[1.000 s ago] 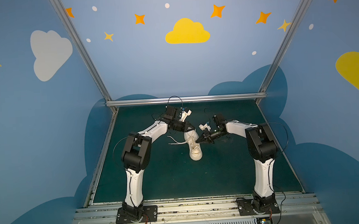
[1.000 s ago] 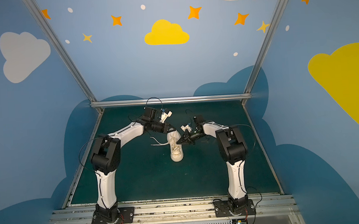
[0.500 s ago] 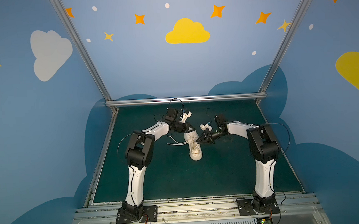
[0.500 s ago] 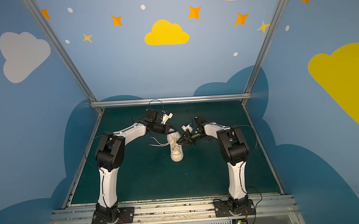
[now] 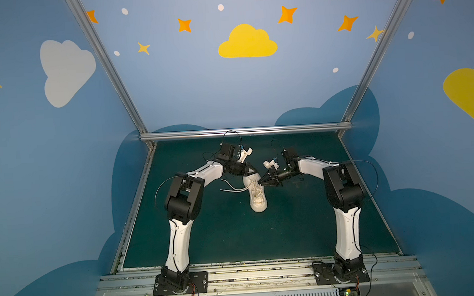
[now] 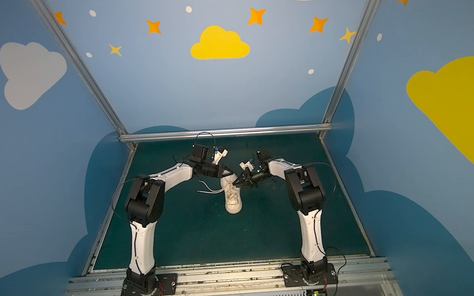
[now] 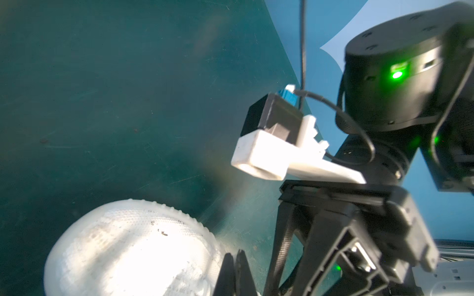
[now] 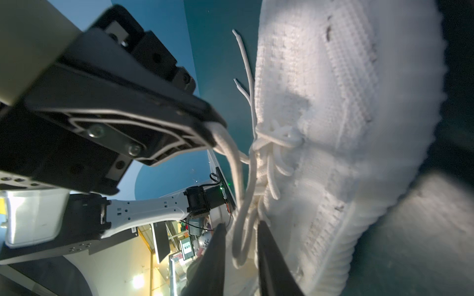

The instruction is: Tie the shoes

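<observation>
The off-white knit shoe [image 5: 257,199] [image 6: 232,202] lies on the green mat [image 5: 291,230] between both arms, in both top views. My left gripper [image 5: 255,172] [image 7: 236,256] is over the shoe's far end, shut on a lace strand [image 8: 232,156] that runs down to a knot [image 8: 279,138] on the shoe [image 8: 346,115]. From the right, my right gripper [image 5: 260,183] [image 8: 241,225] sits at the lacing. Its jaws are narrowly apart, with a lace loop [image 8: 242,246] hanging between them. Two loose lace ends [image 5: 232,188] trail left on the mat.
A metal rail [image 5: 243,131] and blue walls close off the back and sides of the mat. A metal base rail [image 5: 252,271] runs along the front. The two grippers are very close together above the shoe.
My right gripper's jaws have parted slightly around the lace loop. Both arms have stayed almost where they were over the shoe.
</observation>
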Robot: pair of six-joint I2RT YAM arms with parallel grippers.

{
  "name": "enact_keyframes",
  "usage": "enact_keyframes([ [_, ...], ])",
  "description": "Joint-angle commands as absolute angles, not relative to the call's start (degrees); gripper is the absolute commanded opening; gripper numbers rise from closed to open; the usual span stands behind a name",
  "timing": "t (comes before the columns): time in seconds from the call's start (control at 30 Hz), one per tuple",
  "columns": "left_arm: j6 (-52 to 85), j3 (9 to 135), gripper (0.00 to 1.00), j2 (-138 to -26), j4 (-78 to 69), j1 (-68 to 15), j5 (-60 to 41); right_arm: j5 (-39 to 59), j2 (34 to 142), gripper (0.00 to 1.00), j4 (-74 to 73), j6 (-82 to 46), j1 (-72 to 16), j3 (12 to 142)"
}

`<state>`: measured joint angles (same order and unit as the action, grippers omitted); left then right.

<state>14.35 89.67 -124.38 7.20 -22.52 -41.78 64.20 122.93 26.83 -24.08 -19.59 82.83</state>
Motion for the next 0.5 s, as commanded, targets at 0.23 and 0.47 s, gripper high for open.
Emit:
enact_keyframes([
  [0.23,14.46,89.69,0.03,-123.70,6.15,-22.11,-41.65,63.72,120.43,0.00,27.28,-23.64,-19.25,80.62],
  [0.47,14.92,89.81,0.03,-124.53,5.98,-21.96,-41.25,62.43,117.64,0.00,21.24,-27.71,-18.74,76.38],
])
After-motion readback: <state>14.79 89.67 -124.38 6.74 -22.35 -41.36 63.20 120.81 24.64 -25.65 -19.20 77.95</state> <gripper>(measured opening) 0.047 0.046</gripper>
